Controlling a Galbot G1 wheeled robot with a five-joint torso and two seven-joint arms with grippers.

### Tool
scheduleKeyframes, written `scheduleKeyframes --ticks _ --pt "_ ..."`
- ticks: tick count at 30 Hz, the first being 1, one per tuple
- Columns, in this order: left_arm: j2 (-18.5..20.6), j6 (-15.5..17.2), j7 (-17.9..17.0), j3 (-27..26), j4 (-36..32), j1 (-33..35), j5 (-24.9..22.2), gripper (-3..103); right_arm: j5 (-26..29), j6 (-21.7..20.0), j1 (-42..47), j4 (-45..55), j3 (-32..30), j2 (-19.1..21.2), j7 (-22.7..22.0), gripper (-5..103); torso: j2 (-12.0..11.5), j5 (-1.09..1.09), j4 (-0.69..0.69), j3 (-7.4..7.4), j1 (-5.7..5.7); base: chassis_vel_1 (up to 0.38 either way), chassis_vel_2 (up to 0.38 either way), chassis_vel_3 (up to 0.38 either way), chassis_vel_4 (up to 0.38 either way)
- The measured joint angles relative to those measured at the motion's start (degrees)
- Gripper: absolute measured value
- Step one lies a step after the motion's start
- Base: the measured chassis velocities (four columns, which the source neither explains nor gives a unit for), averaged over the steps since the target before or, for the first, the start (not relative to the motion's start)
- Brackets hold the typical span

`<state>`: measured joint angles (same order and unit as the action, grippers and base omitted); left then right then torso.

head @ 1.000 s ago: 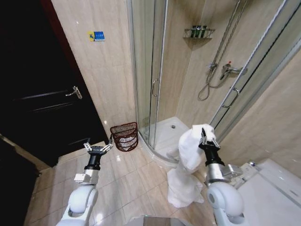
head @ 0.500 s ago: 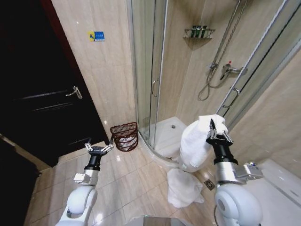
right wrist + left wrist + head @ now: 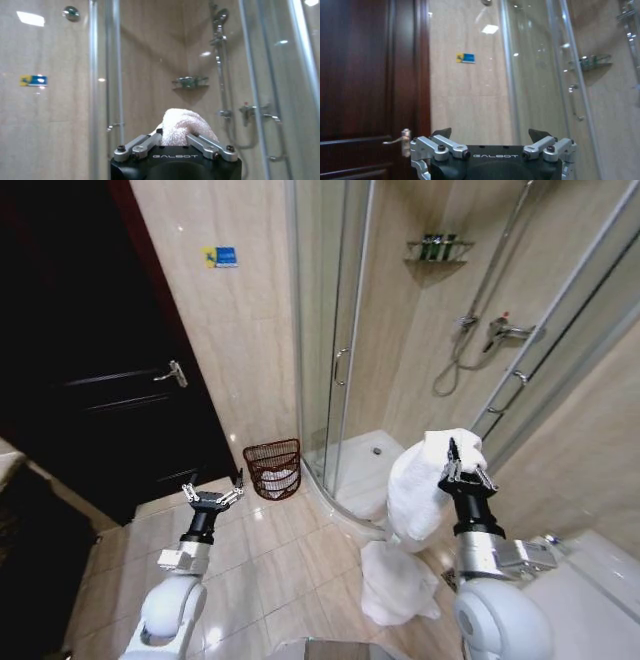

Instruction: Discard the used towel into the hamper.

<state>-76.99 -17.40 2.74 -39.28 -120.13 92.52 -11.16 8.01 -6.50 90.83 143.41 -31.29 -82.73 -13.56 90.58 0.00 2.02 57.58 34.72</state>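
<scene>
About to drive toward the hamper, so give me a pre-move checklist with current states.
1. White terry towel clamped in right gripper: ok.
2. Towel clear of floor: not ok, its tail drapes onto the tiles.
3. Dark reddish-brown open-weave hamper upright, mouth open: ok.
4. Room in hamper: cannot tell, something white already lies inside.
5. Left gripper open and empty, held short of the hamper: ok.
</scene>
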Motion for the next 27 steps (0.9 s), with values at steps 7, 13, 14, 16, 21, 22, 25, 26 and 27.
scheduleKeyframes --ticks 7,13,14,16,21,22,25,26,27 --pt "-0.3 -0.2 0.0 0.1 -0.2 0.0 0.4 100 -1.6 1.5 1.1 -0.1 1.1 -0.7 0.7 6 0.0 0.0 0.0 0.0 0.0 0.104 0.082 0.093 0.095" --pt "-0.4 -1.2 -0.3 0.1 -0.2 0.3 0.5 100 -3.4 2.7 1.1 -0.3 1.3 -0.8 1.8 6 0.0 0.0 0.01 0.0 0.0 0.069 0.059 0.059 0.061" --pt "-0.5 -1.8 -0.4 0.1 -0.2 0.3 0.5 100 -3.7 3.0 0.8 -0.6 1.1 -0.7 2.0 6 0.0 0.0 0.0 0.0 -0.01 0.0 0.0 0.0 0.0" --pt "-0.6 -2.4 -0.5 0.2 0.0 0.2 0.5 100 -4.0 3.3 0.6 -1.1 0.7 -0.6 2.2 6 0.0 0.0 -0.01 0.0 -0.01 0.0 0.0 0.0 0.0" --pt "-0.6 -2.7 -0.7 0.4 0.0 0.3 0.6 100 -4.2 3.8 0.9 -2.4 -0.1 -0.7 3.2 6 0.0 0.0 -0.02 0.0 0.0 0.0 0.0 0.0 0.0" --pt "-0.6 -2.7 -0.7 0.4 -0.1 0.3 0.6 100 -4.3 4.1 1.1 -2.6 -0.2 -0.7 3.5 6 0.0 0.0 -0.02 0.0 0.0 0.0 0.0 0.0 0.0" --pt "-0.6 -2.7 -0.7 0.4 -0.2 0.2 0.6 100 -4.8 5.3 1.2 -3.4 -0.3 -1.0 3.7 6 0.0 0.01 0.0 0.0 0.0 0.0 0.0 0.0 0.0" --pt "-0.6 -2.7 -0.7 0.4 -0.2 0.2 0.6 100 -5.0 5.6 1.2 -3.7 -0.3 -1.1 3.7 6 0.0 0.01 0.0 0.0 0.0 0.0 0.0 0.0 0.0" --pt "-0.6 -2.7 -0.7 0.4 -0.2 0.2 0.6 100 -5.0 5.6 1.2 -3.7 -0.3 -1.1 3.7 6 0.0 0.01 0.0 0.0 0.0 0.0 0.0 0.0 0.0"
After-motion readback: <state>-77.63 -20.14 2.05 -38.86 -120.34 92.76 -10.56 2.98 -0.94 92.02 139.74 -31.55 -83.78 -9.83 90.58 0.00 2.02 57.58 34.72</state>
